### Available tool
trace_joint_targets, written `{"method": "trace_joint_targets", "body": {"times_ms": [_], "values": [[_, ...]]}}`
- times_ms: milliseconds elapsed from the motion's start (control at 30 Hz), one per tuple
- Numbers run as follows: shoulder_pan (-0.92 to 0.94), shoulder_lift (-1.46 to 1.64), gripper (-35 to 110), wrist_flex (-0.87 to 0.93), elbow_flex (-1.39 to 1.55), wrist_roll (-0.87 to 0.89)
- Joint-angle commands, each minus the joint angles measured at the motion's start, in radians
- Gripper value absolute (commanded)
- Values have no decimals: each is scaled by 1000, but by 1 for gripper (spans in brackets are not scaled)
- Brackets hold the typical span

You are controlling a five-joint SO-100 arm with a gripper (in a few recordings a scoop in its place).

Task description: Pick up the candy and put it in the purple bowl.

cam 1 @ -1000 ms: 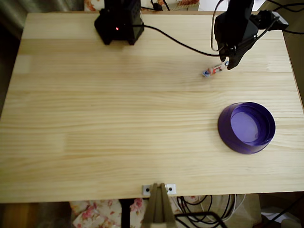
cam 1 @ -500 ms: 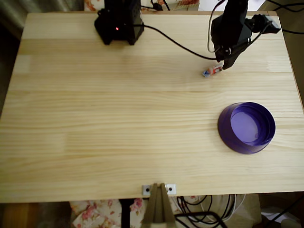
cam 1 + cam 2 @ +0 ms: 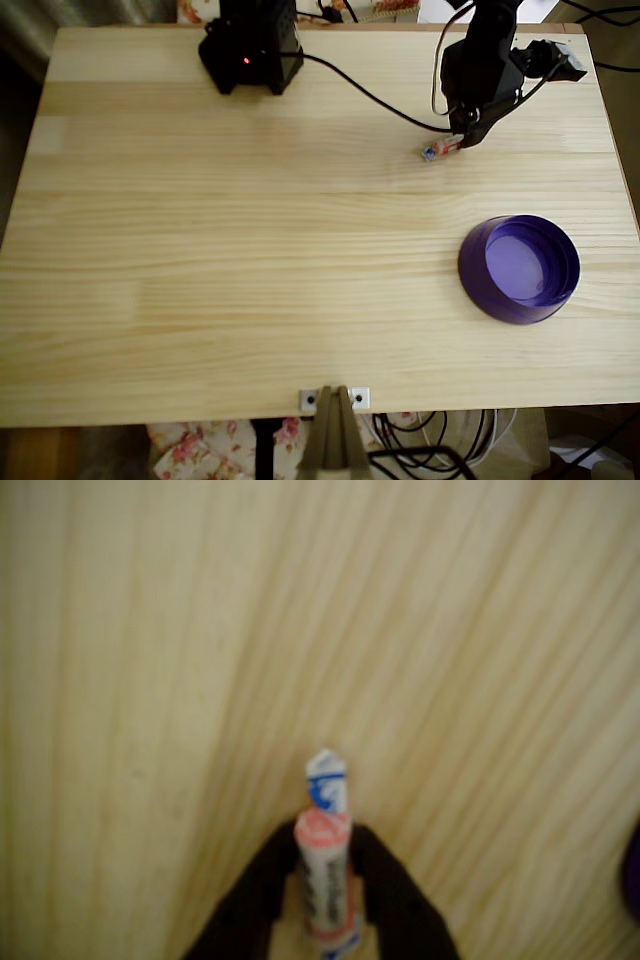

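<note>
Fingers: in the wrist view the two dark fingers (image 3: 265,895) sit one on each side of the candy (image 3: 323,875), pinching its white and red-orange body; blue twisted end pokes out ahead of the tips.
Candy position: overhead view puts the candy (image 3: 440,148) at the gripper (image 3: 462,140) tip, upper right of the table (image 3: 250,250); lifted or still touching the wood, cannot tell.
Purple bowl: the purple bowl (image 3: 519,268) stands empty, well apart from the candy, lower in the overhead view, near the table's right edge.
Change over last second: arm has lowered and moved slightly left in the overhead view; the candy has shifted a little left with it, so it moves with the fingers rather than lying free.
Meaning for task: grasp looks made; judged next is lift and carry to the bowl.
Risk: the tiny wrapper could slip from the pinch.
</note>
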Motion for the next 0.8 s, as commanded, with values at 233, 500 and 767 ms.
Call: {"method": "trace_joint_targets", "body": {"times_ms": [233,500,767], "values": [[-20,227,0,18,-25,124],[17,348,0,-103,-2,216],[92,313,0,-144,-118,249]]}}
